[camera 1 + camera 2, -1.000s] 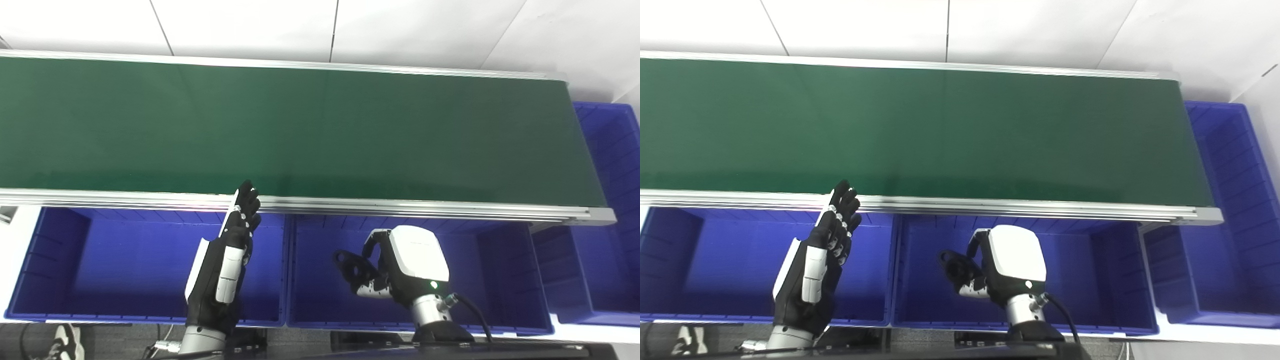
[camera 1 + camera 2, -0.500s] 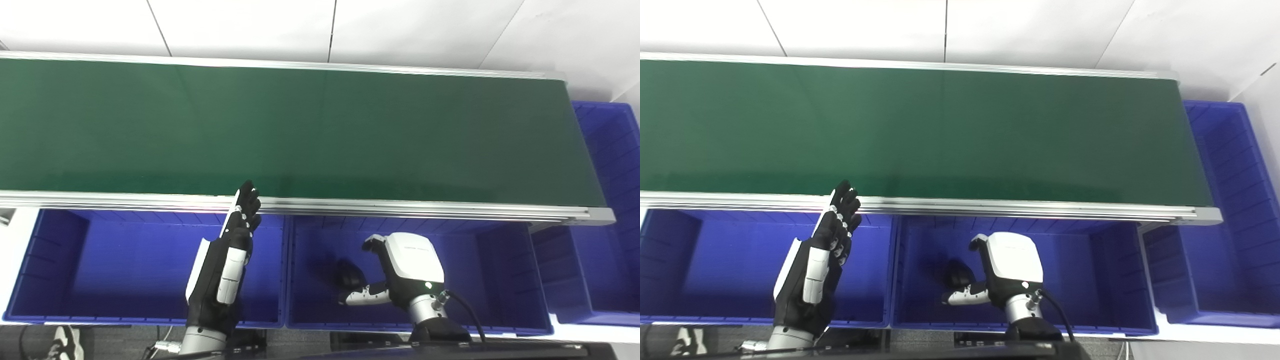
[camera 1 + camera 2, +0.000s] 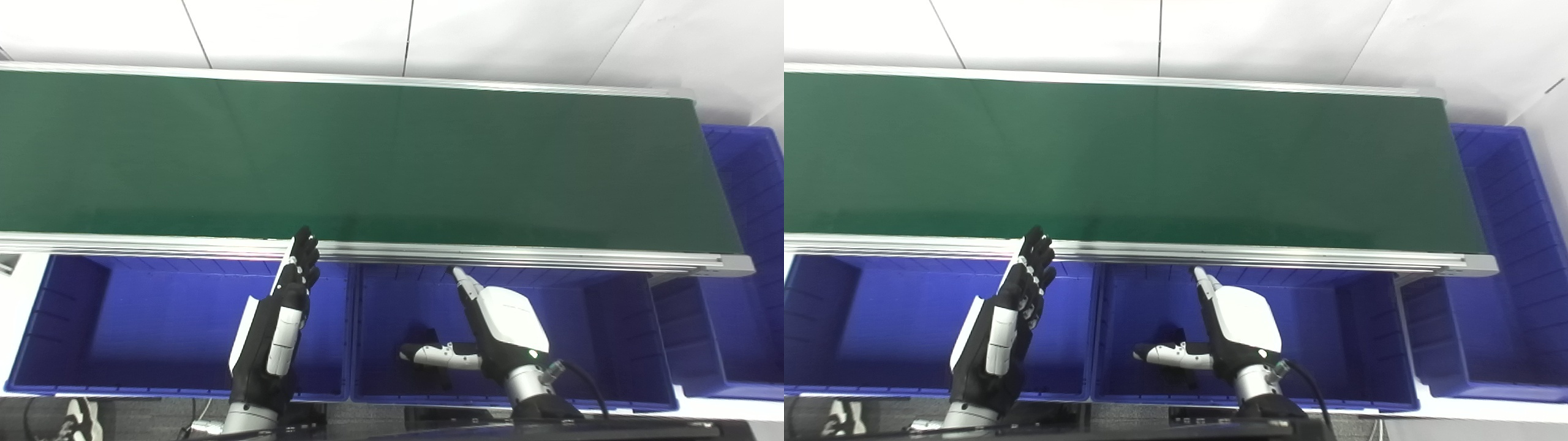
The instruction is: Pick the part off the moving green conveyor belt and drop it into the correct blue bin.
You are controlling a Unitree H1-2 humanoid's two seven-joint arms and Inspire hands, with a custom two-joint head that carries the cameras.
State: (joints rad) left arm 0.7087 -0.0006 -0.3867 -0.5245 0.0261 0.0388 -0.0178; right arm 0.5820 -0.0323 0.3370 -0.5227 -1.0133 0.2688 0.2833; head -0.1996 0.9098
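The green conveyor belt [image 3: 367, 159] carries nothing that I can see. A small black part [image 3: 430, 335] lies on the floor of the middle blue bin [image 3: 612, 331], partly hidden behind my right thumb. My right hand [image 3: 502, 324] is over that bin and open, its fingers stretched toward the belt rail and the thumb pointing left, holding nothing. My left hand [image 3: 278, 324] stands upright and open over the right end of the left blue bin [image 3: 122, 318], its fingertips near the belt's front rail.
A third blue bin [image 3: 747, 245] sits past the belt's right end. The aluminium front rail [image 3: 490, 254] of the belt runs just above the bins. A white wall is behind the belt.
My right hand, which held the black part above the middle bin, has opened and the part has dropped to the bin floor. The left hand has barely moved.
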